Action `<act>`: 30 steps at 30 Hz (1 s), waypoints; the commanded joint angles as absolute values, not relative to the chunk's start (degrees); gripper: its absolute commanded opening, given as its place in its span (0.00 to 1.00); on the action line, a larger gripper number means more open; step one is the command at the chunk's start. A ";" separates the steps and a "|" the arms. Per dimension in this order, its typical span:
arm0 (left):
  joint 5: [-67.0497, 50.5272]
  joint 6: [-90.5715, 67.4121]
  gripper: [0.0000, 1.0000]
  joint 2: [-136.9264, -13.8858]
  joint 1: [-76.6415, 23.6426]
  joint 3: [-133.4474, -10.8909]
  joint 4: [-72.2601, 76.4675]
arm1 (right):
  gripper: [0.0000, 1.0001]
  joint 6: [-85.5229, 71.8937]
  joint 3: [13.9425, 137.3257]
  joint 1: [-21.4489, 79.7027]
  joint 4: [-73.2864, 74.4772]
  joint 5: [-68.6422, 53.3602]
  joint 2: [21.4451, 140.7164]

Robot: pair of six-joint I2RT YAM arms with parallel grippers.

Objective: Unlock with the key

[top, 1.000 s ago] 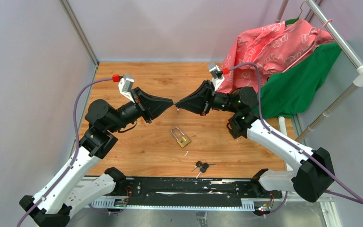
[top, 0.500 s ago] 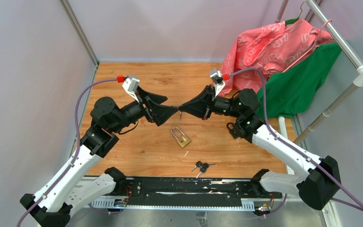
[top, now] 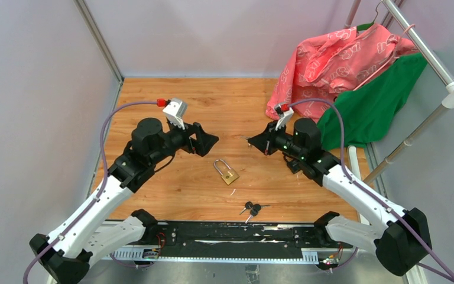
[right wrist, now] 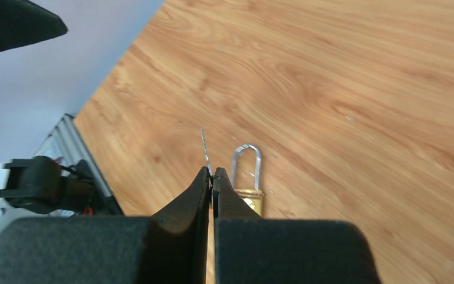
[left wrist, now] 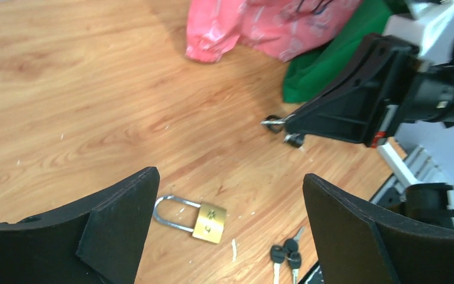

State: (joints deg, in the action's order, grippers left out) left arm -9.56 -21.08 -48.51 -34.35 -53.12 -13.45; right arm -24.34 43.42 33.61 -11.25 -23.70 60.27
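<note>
Pinching thin silver key (right wrist: 204, 145) in closed right fingers (right wrist: 194, 198); holding left fingers (left wrist: 118, 216) wide apart.
Blade aimed at 12 o'clock in right wrist view. From above, at 7 o'clock of those fingers: brass padlock (top: 227, 172) flat on desk (top: 153, 97), long axis 11-to-5, steel shackle toward 11.

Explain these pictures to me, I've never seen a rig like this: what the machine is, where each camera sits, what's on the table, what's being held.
These are two robot arms bolted to the near edge of a wooden table. One picture looks down from above and behind them. The other two come from a small camera on each wrist. The left claw is wide open and holds nothing. The right claw is pinched shut on a key. On the table lie a brass padlock and a spare bunch of keys. Pink and green clothes drape at the far right corner.
</note>
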 commanded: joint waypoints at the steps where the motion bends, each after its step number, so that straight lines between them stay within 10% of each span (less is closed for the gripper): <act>1: -3.53 -19.69 0.95 -52.88 -35.35 -50.52 -15.96 | 0.00 -21.37 41.28 30.95 -6.46 -19.56 57.40; 30: -8.50 -19.33 0.91 -91.74 -43.11 -52.29 -7.24 | 0.00 -14.14 39.29 30.94 2.58 -12.78 51.30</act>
State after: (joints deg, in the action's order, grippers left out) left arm -8.60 -20.08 -90.21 -42.17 -50.61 -8.71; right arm -15.35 39.03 31.46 1.58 -13.41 51.20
